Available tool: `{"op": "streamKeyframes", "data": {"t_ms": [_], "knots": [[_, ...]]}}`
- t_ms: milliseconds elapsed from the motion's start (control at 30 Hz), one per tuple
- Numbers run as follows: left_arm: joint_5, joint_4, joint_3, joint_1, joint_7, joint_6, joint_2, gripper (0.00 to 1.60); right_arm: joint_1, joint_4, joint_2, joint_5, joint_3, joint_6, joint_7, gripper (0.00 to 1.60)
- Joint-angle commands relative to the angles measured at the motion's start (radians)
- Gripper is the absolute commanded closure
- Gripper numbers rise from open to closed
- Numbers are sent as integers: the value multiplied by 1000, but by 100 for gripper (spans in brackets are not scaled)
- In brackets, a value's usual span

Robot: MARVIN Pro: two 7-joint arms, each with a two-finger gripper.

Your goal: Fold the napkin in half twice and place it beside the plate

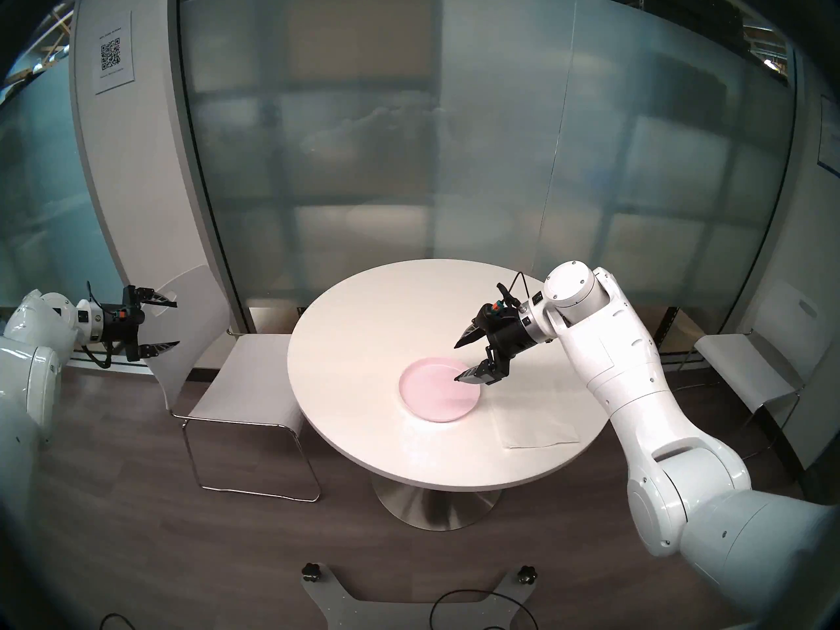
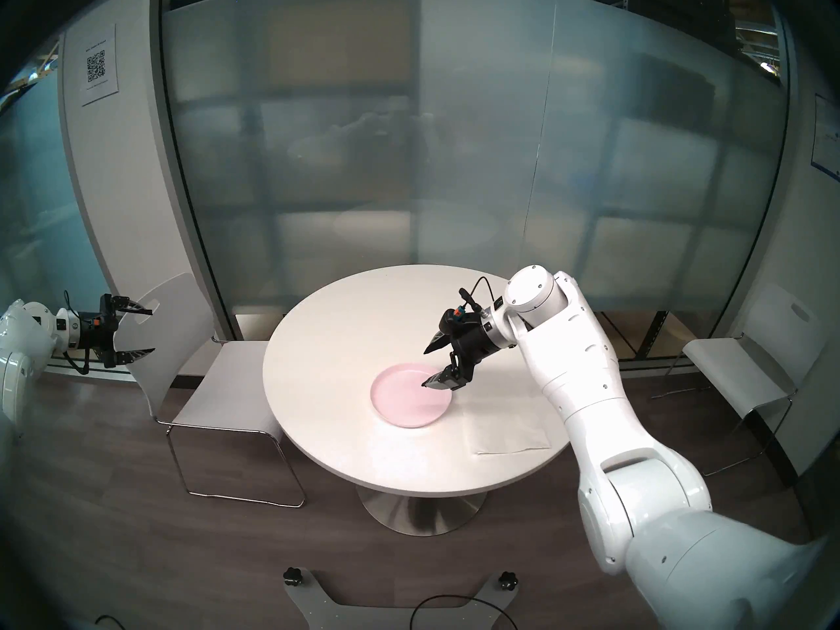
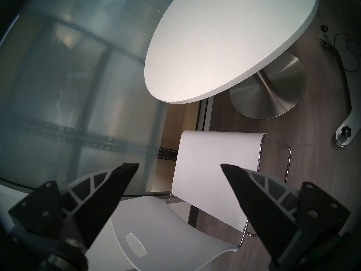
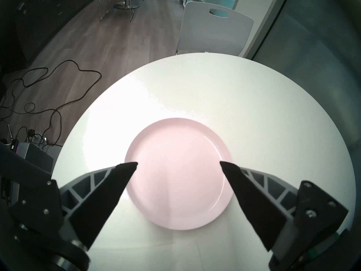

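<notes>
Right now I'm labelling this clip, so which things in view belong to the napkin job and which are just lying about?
Belongs to the job:
- napkin, flat on the table, right of the plate
- plate, pink, bare
- right hand, open above the plate
- left hand, open, off to the side

Just there:
- left chair
- right chair
- QR sheet
- floor cable

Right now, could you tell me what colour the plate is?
Pale pink, plain; the plate shows best in the right wrist view.
</notes>
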Motion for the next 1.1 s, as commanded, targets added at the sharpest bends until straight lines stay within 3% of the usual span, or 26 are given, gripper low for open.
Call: {"op": "streamKeyframes", "data": {"t_ms": [0, 1067], "knots": [[-6, -12, -3, -17, -34, 0, -1, 0, 38, -44, 28, 18, 33, -8, -1, 0], [-9, -11, -11, -16, -34, 0, -57, 0, 30, -126, 154, 47, 186, -50, -1, 0]]}}
